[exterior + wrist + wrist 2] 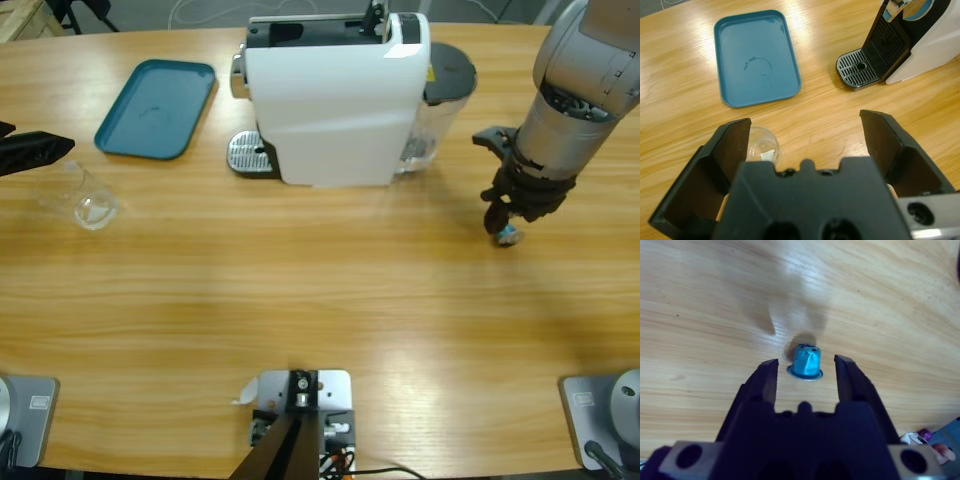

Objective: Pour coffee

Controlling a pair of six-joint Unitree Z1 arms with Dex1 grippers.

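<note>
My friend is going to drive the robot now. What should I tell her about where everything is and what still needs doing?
Left pincer: open, empty, at the table's left end, hovering by the empty clear glass.
Right pincer: open, its jaws on either side of a blue capsule that sits on the table, not gripped yet.
The coffee machine stands at the back middle; its drip tray has nothing on it.
The teal tray lies left of the machine.
Done: nothing that shows; no coffee is in the glass.
Left: grab the capsule, load the machine, set the glass under the spout, brew.
</note>
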